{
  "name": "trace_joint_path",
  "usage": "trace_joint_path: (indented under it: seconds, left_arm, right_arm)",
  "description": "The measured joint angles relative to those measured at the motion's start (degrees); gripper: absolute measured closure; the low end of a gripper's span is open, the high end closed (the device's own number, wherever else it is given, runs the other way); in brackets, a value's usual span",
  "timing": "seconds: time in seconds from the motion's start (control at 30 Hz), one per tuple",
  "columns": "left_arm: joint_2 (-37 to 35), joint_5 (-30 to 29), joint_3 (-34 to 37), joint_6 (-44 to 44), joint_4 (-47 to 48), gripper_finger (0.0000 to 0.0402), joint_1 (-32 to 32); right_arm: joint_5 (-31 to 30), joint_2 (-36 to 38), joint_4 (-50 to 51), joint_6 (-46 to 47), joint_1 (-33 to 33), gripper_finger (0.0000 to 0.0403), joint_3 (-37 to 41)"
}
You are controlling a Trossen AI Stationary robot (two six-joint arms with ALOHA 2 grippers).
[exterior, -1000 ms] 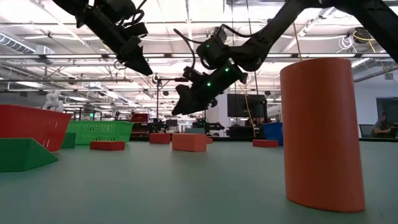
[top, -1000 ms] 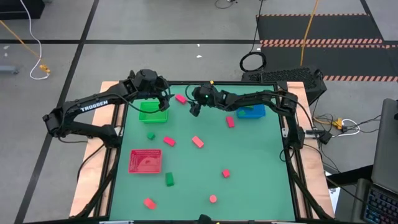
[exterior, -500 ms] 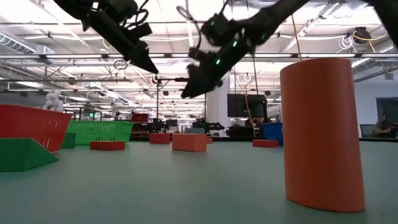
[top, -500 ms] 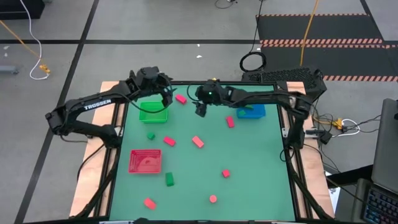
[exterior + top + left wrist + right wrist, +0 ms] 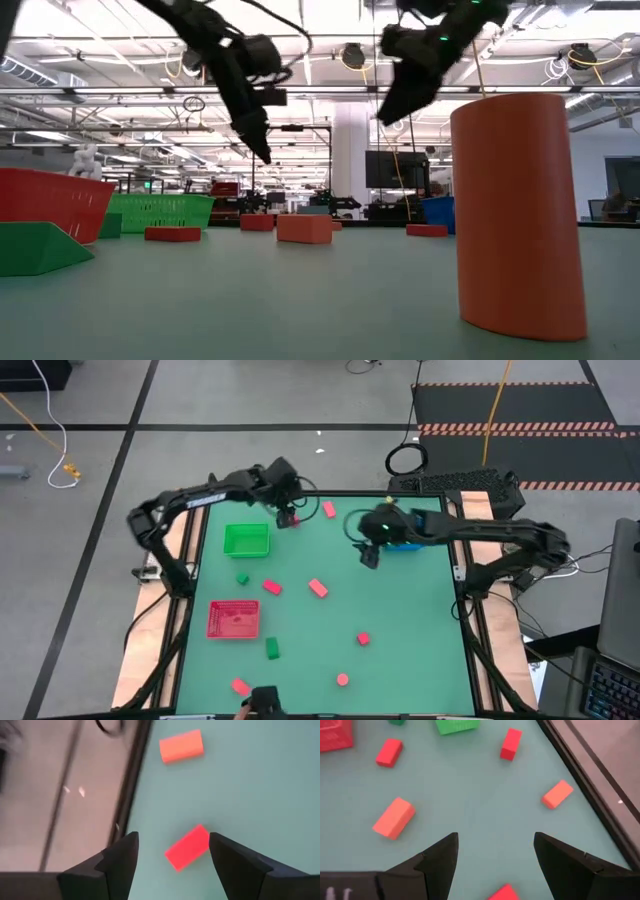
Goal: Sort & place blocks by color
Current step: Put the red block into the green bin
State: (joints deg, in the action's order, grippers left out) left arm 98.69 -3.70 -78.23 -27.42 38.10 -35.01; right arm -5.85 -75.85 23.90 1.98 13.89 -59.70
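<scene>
Red and green blocks lie scattered flat on the green table. My left gripper (image 5: 288,515) hangs open near the far edge. Its fingers hang well above a red block (image 5: 187,847) without touching it. A second red block (image 5: 181,746) lies just beyond. My right gripper (image 5: 368,556) hangs open above the table beside the blue tray (image 5: 408,541). A red block (image 5: 504,893) shows below its fingers. In the low view the left gripper (image 5: 262,150) and right gripper (image 5: 390,112) are both clear of the table.
The green tray (image 5: 246,541) stands at the far left and the red tray (image 5: 233,619) at the near left. Loose blocks lie mid-table (image 5: 318,587) (image 5: 271,587) and a green one near the front (image 5: 272,648). An upright red cylinder (image 5: 520,210) stands near the front edge.
My left gripper has swung from above the green tray toward the table's right along the far edge, sinking a little, and now hangs over a red block. My right gripper has risen and drawn back toward the table's right, to beside the blue tray. Both stay open.
</scene>
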Motion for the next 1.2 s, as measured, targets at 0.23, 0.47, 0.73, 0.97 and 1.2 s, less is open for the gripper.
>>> trace_joint_path:
  seconds: [0.23,0.47,0.73,0.97,1.2]
  left_arm:
    - [13.6,0.2,-15.7,-5.4,21.2,0.0158,-3.2]
    - [17.2,-4.4,-16.9,-17.0,22.7,0.0158,-0.8]
    - [18.0,-7.0,-16.6,-23.1,20.8,0.0158,2.4]
    - [23.1,-8.1,-16.6,-23.1,22.6,0.0158,1.5]
    - [25.4,-10.9,-16.6,-23.3,19.9,0.0158,1.5]
  right_arm:
    - [0.0,12.6,-15.8,3.5,-2.3,0.0149,18.8]
    - [0.0,19.1,-22.3,4.6,-3.5,0.0149,27.3]
    - [0.0,20.4,-22.6,4.2,-3.5,0.0149,29.3]
    - [0.0,20.4,-22.6,4.5,-3.5,0.0149,29.3]
    - [0.0,20.4,-22.4,4.8,-3.5,0.0149,29.3]
